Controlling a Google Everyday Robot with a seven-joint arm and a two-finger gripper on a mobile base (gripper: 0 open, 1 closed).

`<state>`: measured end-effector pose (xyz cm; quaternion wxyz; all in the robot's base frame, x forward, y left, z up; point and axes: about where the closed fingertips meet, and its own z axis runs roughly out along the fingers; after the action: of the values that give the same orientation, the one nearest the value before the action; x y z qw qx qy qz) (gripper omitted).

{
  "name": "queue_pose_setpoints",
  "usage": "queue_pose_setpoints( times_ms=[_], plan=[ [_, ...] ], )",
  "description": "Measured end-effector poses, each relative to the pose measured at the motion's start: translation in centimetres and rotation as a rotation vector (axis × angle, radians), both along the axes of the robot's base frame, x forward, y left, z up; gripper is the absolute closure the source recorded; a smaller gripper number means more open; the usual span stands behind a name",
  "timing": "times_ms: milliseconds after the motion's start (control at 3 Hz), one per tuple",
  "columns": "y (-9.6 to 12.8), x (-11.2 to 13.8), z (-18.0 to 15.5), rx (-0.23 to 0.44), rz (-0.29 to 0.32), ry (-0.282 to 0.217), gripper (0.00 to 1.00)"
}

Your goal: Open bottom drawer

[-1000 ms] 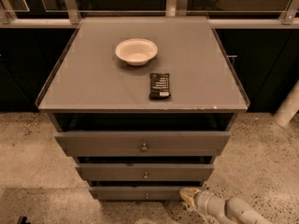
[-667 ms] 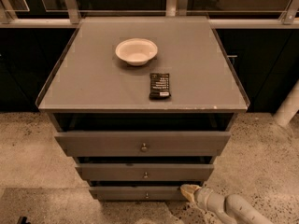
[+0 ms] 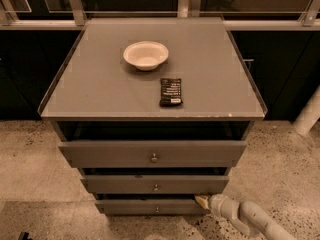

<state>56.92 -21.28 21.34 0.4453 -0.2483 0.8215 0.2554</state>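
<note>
The bottom drawer (image 3: 145,206) is the lowest and narrowest of three grey fronts, with a small round knob (image 3: 157,210) at its centre. Above it sit the middle drawer (image 3: 155,184) and the widest top drawer (image 3: 152,155). My gripper (image 3: 202,201) comes in from the lower right on a pale arm (image 3: 250,217). Its tip rests at the right end of the bottom drawer's top edge, just under the middle drawer.
On the grey cabinet top (image 3: 100,84) lie a white bowl (image 3: 145,54) and a dark snack packet (image 3: 171,92). Speckled floor (image 3: 35,184) surrounds the cabinet. A white post (image 3: 307,114) stands at the right, dark cabinets and railing behind.
The gripper has slid slightly right and up along the bottom drawer's right end. The drawers look unchanged.
</note>
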Motion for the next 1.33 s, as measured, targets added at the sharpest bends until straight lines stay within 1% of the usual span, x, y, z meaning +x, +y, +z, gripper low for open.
queue_pose_setpoints(
  times_ms=[333,667,1000,1333],
  plan=[
    [0.0,0.0,0.0,0.000,0.000,0.000,1.00],
    [0.9,-0.3,-0.4,-0.032,-0.033,0.005,1.00],
    [2.5,-0.9,-1.0,-0.062,-0.096,0.014,1.00],
    [3.4,-1.3,-1.5,-0.080,-0.138,0.022,1.00]
  ],
)
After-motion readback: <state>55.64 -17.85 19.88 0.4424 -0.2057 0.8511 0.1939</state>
